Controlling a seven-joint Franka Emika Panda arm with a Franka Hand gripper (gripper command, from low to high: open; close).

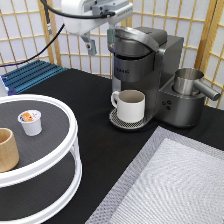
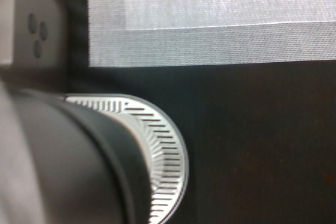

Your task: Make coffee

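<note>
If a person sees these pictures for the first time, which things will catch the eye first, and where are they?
The dark coffee machine stands at the exterior view's top centre, with a white mug on its drip tray. The gripper hangs open, holding nothing, beside the machine's lid on the exterior view's left. At the exterior view's left, a white two-tier stand carries the small coffee pod and a tan wooden cup.
</note>
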